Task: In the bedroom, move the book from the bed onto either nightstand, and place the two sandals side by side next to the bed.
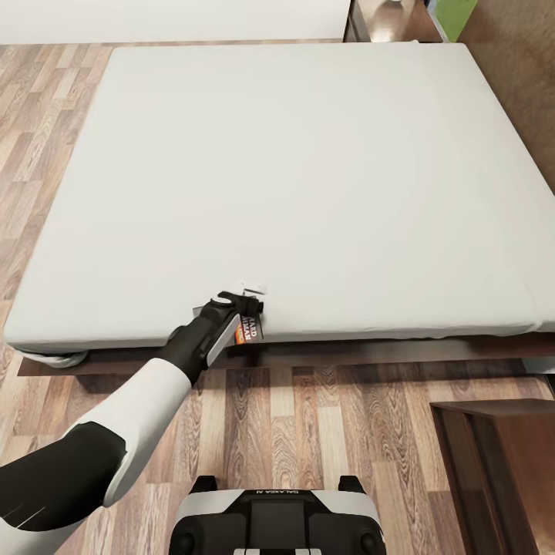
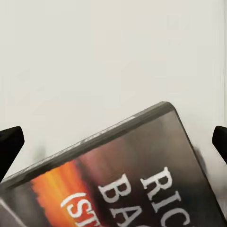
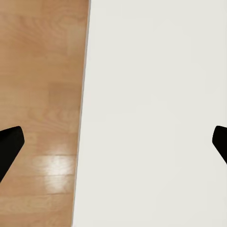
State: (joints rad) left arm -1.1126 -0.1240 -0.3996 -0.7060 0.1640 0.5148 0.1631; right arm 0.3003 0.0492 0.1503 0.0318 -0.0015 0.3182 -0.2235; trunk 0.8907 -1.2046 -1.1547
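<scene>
A: Closest in, where's my left gripper (image 1: 248,304)?

B: At the near edge of the bed (image 1: 293,169), arm stretched over the wood-plank floor (image 1: 308,432).

A: My fingers there are spread wide; the book (image 2: 127,175) lies tilted between them, on the mattress edge, not clamped.

B: Right gripper (image 3: 113,142)?

A: Fingers apart, nothing between them. Far corner: nightstand (image 1: 381,19).

Dark wooden cabinet (image 1: 501,470) on plank floor (image 1: 308,432) at lower right; green panel (image 1: 455,15) far corner
</scene>
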